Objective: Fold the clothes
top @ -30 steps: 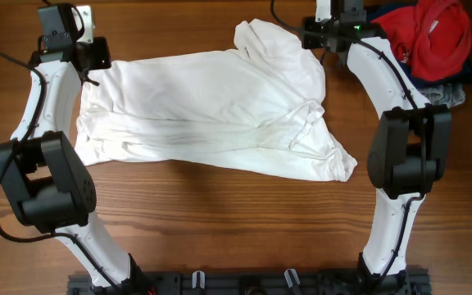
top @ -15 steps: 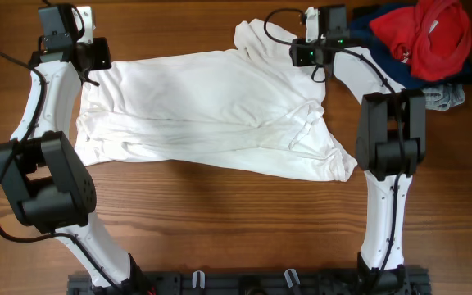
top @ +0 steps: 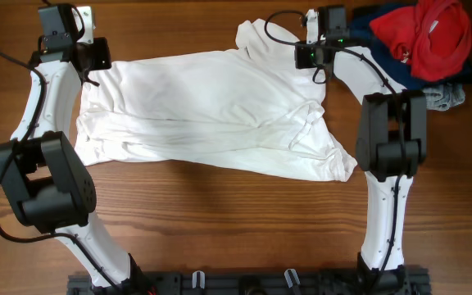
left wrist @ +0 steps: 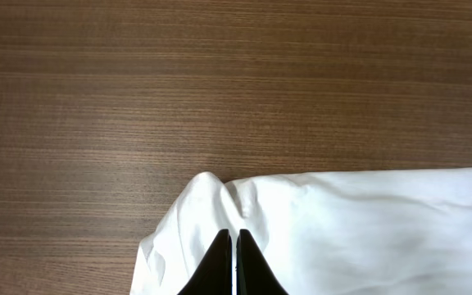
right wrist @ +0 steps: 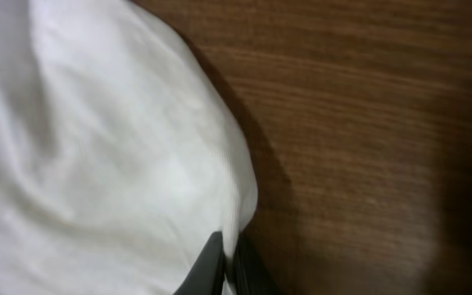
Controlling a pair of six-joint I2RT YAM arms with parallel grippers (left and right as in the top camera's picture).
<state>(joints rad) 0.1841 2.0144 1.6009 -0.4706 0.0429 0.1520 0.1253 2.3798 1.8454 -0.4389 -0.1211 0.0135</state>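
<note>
The white T-shirt [top: 211, 111] lies spread out on the table [top: 220, 213]. L gripper [left wrist: 235, 246] is pinched tight on its far left corner, R gripper [right wrist: 224, 258] on its far right edge. Bare wood near side & past far edge. Red garment [top: 428, 33] by the far right corner

Plain white T-shirt [top: 211, 106], brown table [top: 220, 221]

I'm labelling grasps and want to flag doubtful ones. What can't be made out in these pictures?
- Right wrist view: close and blurred; whether the shut right gripper holds the T-shirt edge is unclear.
- Overhead: left gripper and right gripper tips hidden beneath their own wrist housings.
- Overhead: dark garments mostly covered by the red garment.
</note>
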